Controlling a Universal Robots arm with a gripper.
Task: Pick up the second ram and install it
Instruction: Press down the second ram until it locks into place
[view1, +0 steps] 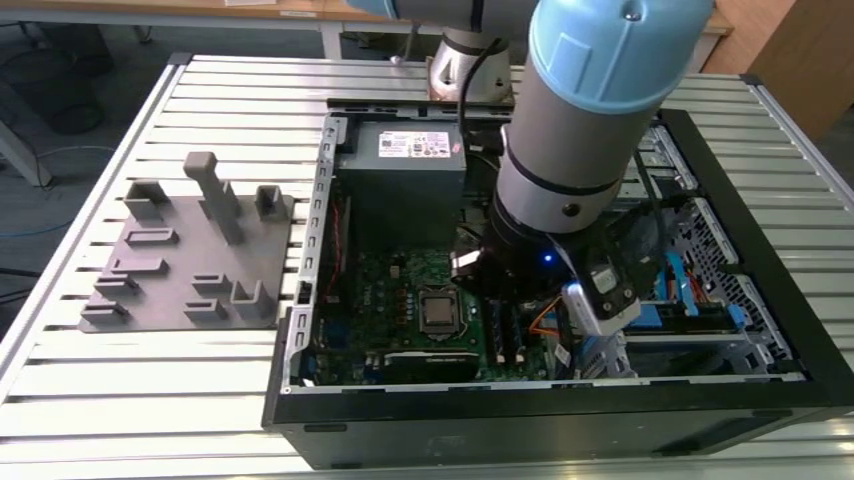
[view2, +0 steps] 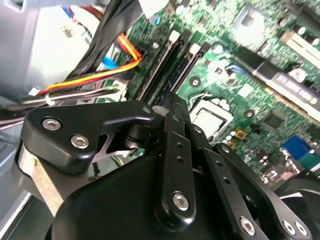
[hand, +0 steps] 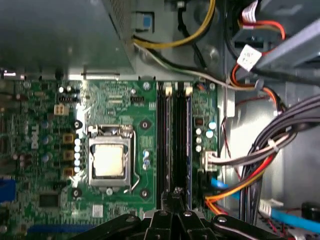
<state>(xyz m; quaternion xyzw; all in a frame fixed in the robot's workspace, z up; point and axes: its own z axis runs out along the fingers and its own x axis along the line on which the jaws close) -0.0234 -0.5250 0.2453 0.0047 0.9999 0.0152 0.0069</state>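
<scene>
My gripper (hand: 176, 195) hangs low over the green motherboard (hand: 115, 100), inside the open computer case (view1: 561, 425). Its black fingers (view2: 172, 107) are drawn together, and I see nothing between them. Their tips sit over one end of the long black slot rails (hand: 166, 140) beside the square silver socket (hand: 109, 162). A dark strip with a bluish edge, apparently the second ram (hand: 188, 145), stands in the outer rail. It is also in the second wrist view (view2: 176, 72), just beyond the fingertips. I cannot tell whether the fingers touch it.
Bundles of grey, red, yellow and blue cables (hand: 250, 165) crowd the side of the rails away from the socket. A grey power supply (view1: 400, 160) fills the case's far end. A grey fixture plate (view1: 187, 250) with upright holders lies on the slatted table at the exterior view's left.
</scene>
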